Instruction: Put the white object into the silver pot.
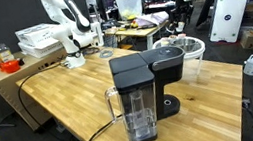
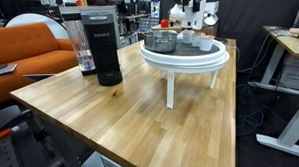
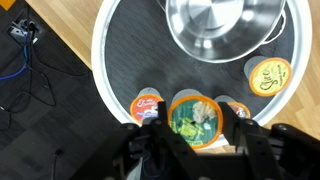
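The claw (image 3: pixel 195 128) holds a cup (image 3: pixel 195 117) higher than the silver pot (image 3: pixel 222 25).

The robot arm (image 1: pixel 67 24) is glossy white with rounded joints; its fingers (image 3: pixel 245 150) are black, blocky.

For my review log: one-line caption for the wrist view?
Pincer gripping a food cup over the round tray, silver pot beyond.
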`<action>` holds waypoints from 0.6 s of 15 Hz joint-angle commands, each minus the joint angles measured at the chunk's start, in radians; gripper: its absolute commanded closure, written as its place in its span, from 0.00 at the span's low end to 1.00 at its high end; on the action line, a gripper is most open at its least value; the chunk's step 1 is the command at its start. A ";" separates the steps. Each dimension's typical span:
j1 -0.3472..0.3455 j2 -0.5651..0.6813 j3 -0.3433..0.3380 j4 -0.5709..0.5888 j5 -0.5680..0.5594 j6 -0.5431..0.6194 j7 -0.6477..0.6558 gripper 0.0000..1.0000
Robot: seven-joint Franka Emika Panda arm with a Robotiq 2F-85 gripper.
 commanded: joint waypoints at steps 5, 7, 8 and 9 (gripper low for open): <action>0.012 -0.154 0.030 -0.205 0.013 -0.011 -0.047 0.73; 0.012 -0.184 0.035 -0.238 0.022 -0.017 -0.048 0.73; 0.012 -0.201 0.035 -0.254 0.025 -0.021 -0.049 0.73; 0.012 -0.215 0.036 -0.268 0.027 -0.024 -0.052 0.73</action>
